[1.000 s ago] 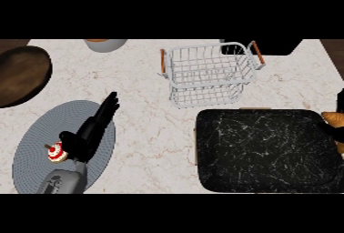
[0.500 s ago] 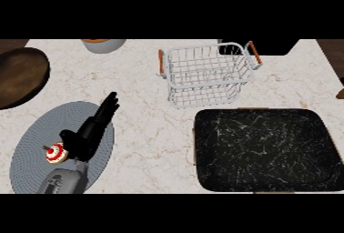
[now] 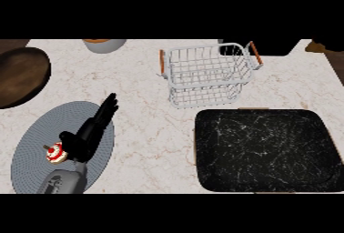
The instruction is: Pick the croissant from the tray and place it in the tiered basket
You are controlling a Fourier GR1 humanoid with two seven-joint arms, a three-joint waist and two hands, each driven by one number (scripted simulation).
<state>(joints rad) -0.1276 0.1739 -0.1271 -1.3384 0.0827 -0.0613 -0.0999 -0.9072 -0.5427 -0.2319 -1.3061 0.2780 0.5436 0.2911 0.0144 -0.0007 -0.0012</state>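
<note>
The black marbled tray (image 3: 262, 152) lies at the right with nothing on it. Behind it stands the white wire tiered basket (image 3: 208, 73) with orange handles; both tiers are bare. At the top right edge a brown piece of the croissant (image 3: 318, 45) shows, with my right hand (image 3: 310, 49) curled on it and mostly cut off by the view's edge, to the right of the basket. My left hand (image 3: 91, 132) lies open with straight fingers on a round grey mat (image 3: 40, 136).
A small red and white cupcake (image 3: 55, 153) sits on the mat by my left wrist. A dark wooden bowl (image 3: 20, 75) is at the far left, a grey bowl (image 3: 104, 44) at the back. A black shape (image 3: 269, 46) lies behind the basket.
My right hand with the croissant has travelled up along the right edge, from beside the tray to the far right corner. The tray has turned slightly and now sits square. The left hand stayed still.
</note>
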